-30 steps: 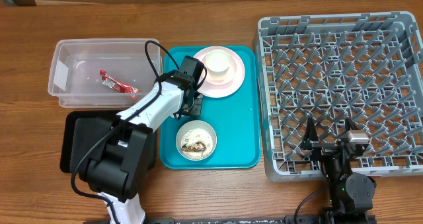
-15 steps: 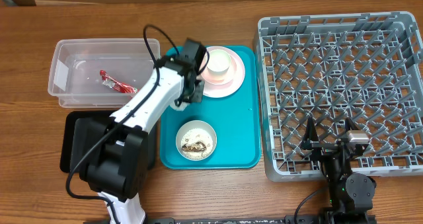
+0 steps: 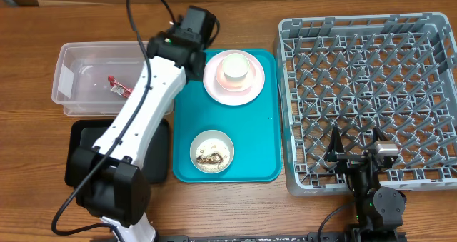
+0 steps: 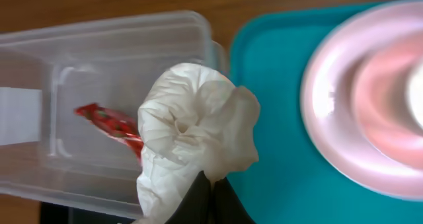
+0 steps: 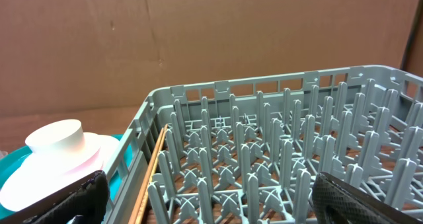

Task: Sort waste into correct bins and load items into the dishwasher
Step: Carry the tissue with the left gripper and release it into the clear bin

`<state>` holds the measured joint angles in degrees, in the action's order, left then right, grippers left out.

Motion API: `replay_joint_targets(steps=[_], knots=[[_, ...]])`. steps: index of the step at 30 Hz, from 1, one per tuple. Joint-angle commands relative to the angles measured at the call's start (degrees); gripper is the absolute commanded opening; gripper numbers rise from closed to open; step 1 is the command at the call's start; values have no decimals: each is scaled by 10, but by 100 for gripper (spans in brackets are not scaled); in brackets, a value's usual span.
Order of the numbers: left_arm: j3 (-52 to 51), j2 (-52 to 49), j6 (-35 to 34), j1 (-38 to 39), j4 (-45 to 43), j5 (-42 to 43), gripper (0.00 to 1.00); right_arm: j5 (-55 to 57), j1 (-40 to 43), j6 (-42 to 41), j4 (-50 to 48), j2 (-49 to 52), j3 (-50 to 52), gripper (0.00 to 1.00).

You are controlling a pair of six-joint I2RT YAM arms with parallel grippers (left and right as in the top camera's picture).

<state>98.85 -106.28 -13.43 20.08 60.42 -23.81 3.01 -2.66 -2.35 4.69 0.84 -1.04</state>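
Observation:
My left gripper [image 4: 211, 199] is shut on the crumpled white paper napkin [image 4: 195, 121] and holds it above the right edge of the clear tub [image 4: 132, 36]. The red wrapper [image 4: 109, 126] lies inside the tub [image 3: 71, 103]. In the overhead view the left arm [image 3: 187, 29] hides the napkin. The pink plate [image 3: 253, 86] carries the cream cup [image 3: 235, 67]. A whitish bowl [image 3: 211, 151] holds rice and brown scraps. My right gripper [image 5: 211, 197] is open and empty over the near edge of the grey dish rack [image 3: 371, 92].
The plate and the bowl sit on the teal serving tray [image 3: 257, 142]. The black tray [image 3: 75, 160] lies at the near left, partly under my left arm. A thin wooden stick [image 5: 151, 178] lies along the rack's left wall.
My left gripper has risen from the teal tray and moved towards the far side and a little left, carrying the napkin over the tub's right edge. The right arm has not moved.

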Motion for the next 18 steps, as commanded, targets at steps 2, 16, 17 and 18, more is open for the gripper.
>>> replay_joint_targets(steps=[2, 16, 17, 18], knots=[[16, 14, -46, -54, -16, -61, 4, 3, 2, -3, -2, -7, 6, 100], [-4, -43, -127, -172, -81, 93, 5, 3, 2, -3, -2, -7, 6, 100], [-4, -50, -127, -172, -84, 92, 10, 3, 2, -3, -2, -7, 6, 100], [-4, -52, -127, -172, -85, 93, 15, 3, 2, -3, -2, -7, 6, 100]])
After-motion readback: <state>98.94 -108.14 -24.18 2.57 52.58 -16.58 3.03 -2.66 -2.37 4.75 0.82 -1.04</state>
